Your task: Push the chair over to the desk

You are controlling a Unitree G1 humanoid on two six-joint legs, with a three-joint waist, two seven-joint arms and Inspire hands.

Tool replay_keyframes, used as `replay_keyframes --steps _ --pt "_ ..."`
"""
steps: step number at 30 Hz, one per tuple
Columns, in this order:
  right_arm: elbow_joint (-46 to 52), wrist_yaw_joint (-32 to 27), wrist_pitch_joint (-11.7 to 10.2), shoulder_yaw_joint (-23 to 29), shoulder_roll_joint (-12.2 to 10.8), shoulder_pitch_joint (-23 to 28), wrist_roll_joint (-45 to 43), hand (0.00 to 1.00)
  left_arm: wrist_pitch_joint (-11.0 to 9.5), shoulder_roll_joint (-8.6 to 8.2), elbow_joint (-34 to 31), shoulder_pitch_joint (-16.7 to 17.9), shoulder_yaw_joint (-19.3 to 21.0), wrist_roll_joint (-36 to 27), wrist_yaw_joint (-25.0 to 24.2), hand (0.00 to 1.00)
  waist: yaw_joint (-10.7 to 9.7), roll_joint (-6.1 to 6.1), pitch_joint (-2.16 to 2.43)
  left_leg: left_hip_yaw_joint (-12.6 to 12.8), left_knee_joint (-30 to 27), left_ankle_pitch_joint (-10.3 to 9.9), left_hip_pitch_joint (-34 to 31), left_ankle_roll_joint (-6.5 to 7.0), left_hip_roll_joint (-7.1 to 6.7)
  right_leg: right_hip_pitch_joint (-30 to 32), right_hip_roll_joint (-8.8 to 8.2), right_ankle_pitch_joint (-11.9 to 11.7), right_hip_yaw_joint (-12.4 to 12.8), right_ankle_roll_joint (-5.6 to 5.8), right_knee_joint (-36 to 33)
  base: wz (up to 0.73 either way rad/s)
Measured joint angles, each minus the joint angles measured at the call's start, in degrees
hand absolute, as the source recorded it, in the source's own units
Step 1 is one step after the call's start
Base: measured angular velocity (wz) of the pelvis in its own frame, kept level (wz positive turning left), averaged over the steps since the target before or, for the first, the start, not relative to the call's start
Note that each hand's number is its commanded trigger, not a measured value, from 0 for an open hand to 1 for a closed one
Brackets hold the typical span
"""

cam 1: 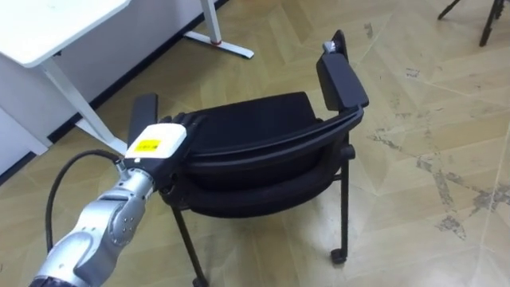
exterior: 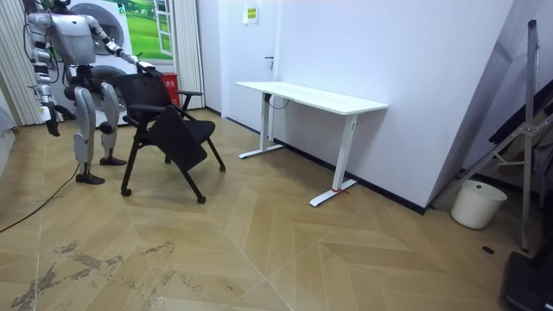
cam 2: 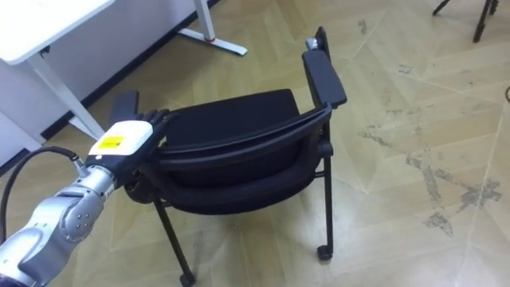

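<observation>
The robot's left hand point(cam 1: 155, 143) rests on the top edge of the backrest of the black, padded, wheeled chair point(cam 1: 263, 119), by its left armrest; whether it grips or merely presses, I cannot tell. The chair stands directly before the robot on the herringbone wooden floor point(cam 1: 430, 119). The right hand point(exterior: 54, 130) hangs at the robot's side. Beyond stands a white rectangular desk point(cam 1: 48, 28).

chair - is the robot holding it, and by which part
The left hand is on the chair, at the left end of its backrest's top edge; whether it grips or only presses cannot be told. The right hand hangs by its side.
</observation>
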State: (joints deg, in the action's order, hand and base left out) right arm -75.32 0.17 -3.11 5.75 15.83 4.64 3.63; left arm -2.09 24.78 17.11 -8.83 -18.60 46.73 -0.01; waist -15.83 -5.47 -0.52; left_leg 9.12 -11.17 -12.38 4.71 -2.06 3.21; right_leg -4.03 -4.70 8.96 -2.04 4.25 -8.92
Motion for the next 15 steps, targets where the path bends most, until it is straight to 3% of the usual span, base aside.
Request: replay_keyframes --steps 9,10,11,15 --pt "1.8 1.5 0.1 0.0 0.0 -0.1 -2.9 0.00 -1.0 0.02 0.8 -4.2 -3.3 0.0 0.6 0.00 -1.9 -0.28 -0.65 0.6 0.6 0.0 -0.1 0.01 0.00 0.2 0.06 0.0 0.5 0.01 0.0 -0.02" --pt "1.8 1.7 0.1 0.0 0.0 -0.1 -3.3 0.00 -1.1 0.02 0.8 -4.6 -3.7 0.0 0.6 0.20 -2.0 -0.39 -0.64 0.6 0.6 0.0 -0.2 0.01 0.00 0.2 0.05 0.0 0.5 0.01 0.1 0.00" --pt "1.8 2.1 0.1 0.0 0.0 -0.1 -4.0 0.00 -1.4 0.20 0.8 -4.9 -4.2 0.0 0.5 1.00 -2.0 -0.62 -0.66 0.7 0.6 0.0 -0.3 0.01 0.00 0.3 0.05 0.0 0.5 0.01 0.2 0.00" --pt "1.7 3.2 0.1 -0.1 0.0 -0.2 -4.4 0.00 -2.4 0.36 0.4 -4.9 -4.5 0.0 0.4 1.00 -1.8 -1.07 -0.42 0.9 0.6 0.0 -0.6 0.01 0.02 0.7 0.05 0.0 0.5 0.01 0.1 0.00"
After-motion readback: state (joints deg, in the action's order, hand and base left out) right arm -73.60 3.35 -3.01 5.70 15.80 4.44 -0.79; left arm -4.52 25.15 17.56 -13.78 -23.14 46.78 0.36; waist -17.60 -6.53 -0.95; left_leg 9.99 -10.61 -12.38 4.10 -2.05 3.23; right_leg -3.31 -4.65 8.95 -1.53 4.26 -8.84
